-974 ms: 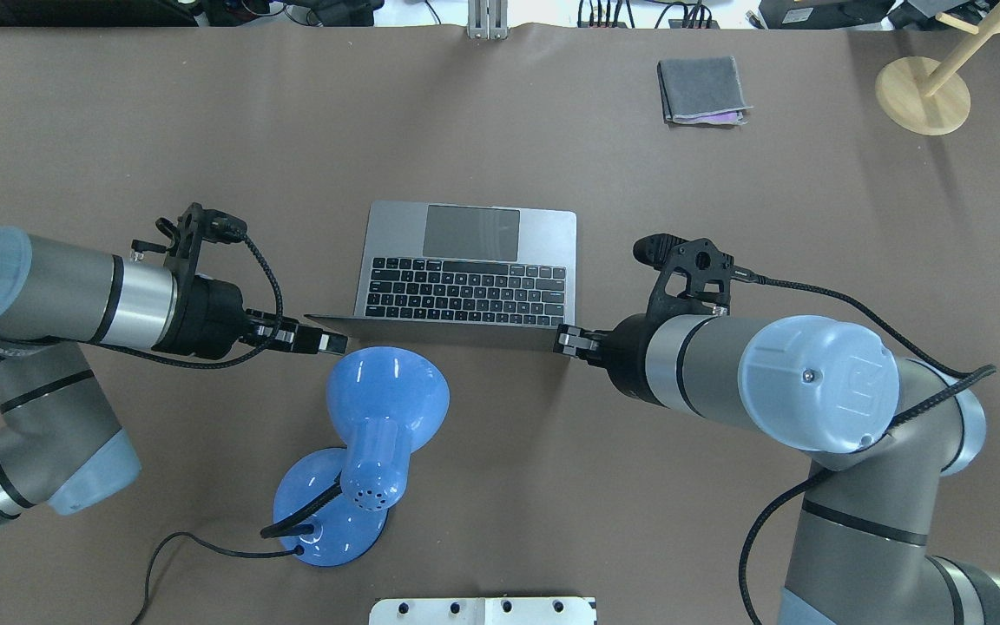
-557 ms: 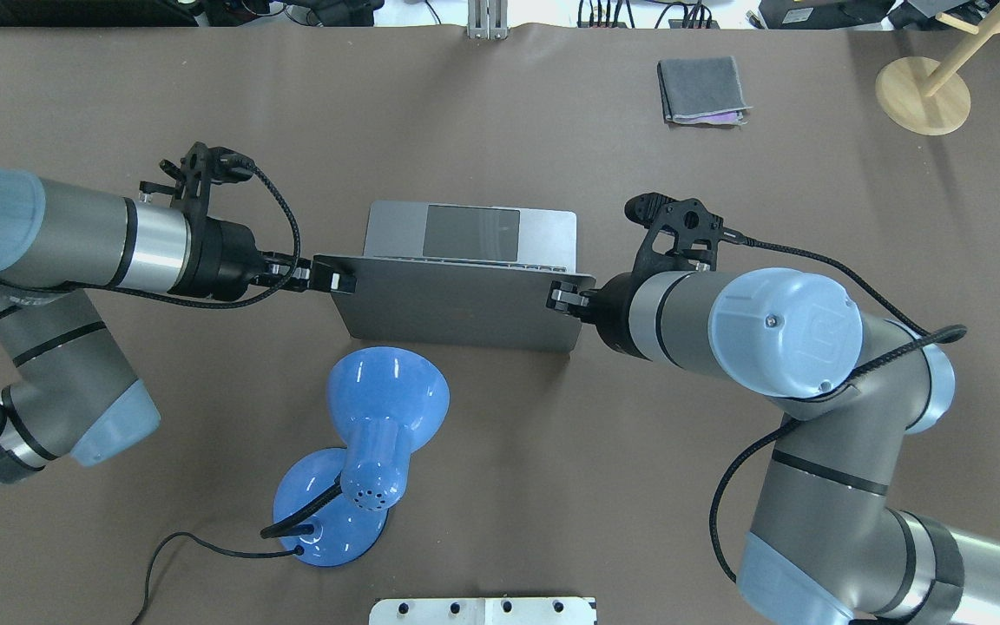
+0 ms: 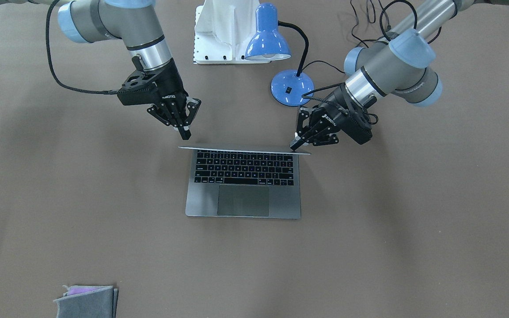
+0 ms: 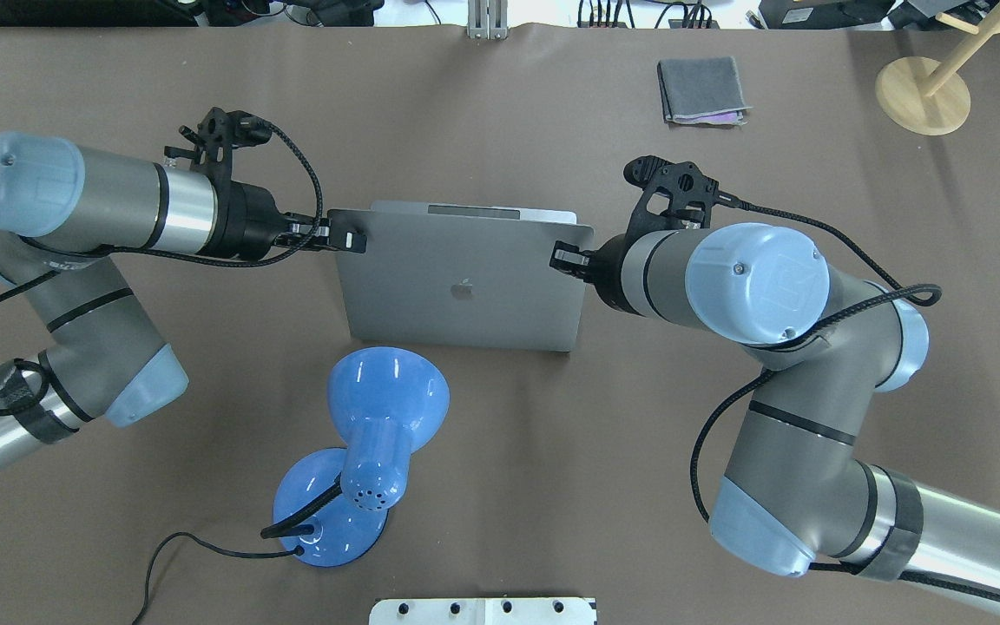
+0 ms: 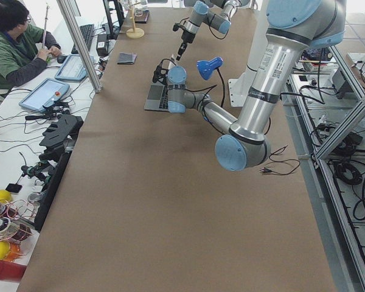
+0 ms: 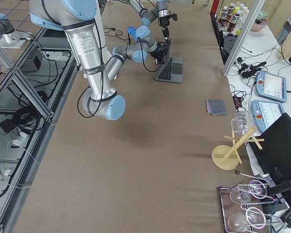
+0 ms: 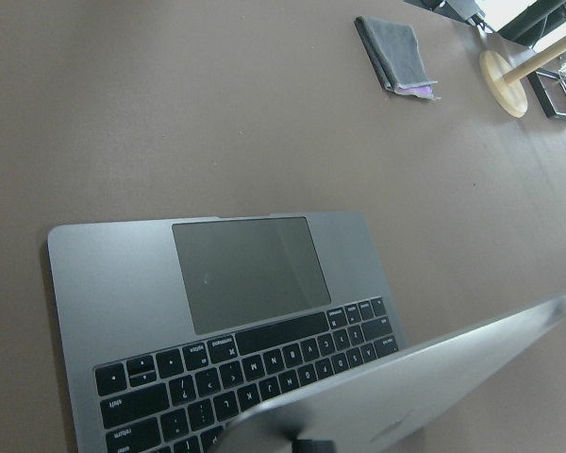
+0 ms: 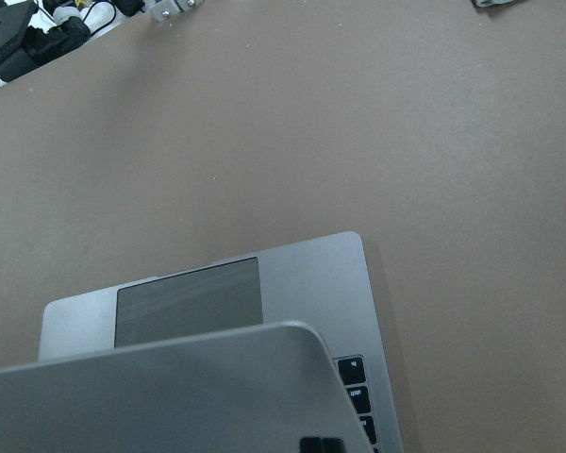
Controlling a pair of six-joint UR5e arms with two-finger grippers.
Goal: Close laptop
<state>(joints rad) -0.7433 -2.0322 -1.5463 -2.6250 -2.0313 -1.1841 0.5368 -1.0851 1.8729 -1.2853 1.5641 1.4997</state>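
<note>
Laptop [image 4: 463, 286] sits mid-table, hinge edge toward the robot, trackpad edge away from it. Not shut yet. From overhead the lid is tipped well forward over the keyboard, apple logo facing up, and only a thin strip of the base shows past the lid's free edge. Both wrist cams confirm a gap: trackpad and some keys are visible under the lid. The front-facing cam only catches the lid edge-on as a thin line, so no angle can be read there.

Left hand [image 4: 345, 240]: fingers together, nothing clamped, tip against the lid's free corner on the robot's left. Right hand [image 4: 561, 257]: same, fingers together, tip at the opposite free corner. In each wrist cam a dark fingertip shows at the bottom edge against the lid's outer face.

Other items on the table [image 4: 205, 104]:
- Blue desk lamp [image 4: 383, 408] on the robot's side of the laptop, shade near the hinge edge, cord trailing off to the left.
- Folded grey cloth [image 4: 701, 89] at the far side, well apart from the laptop.
- Wooden stand [image 4: 923, 94] at the far right corner.
</note>
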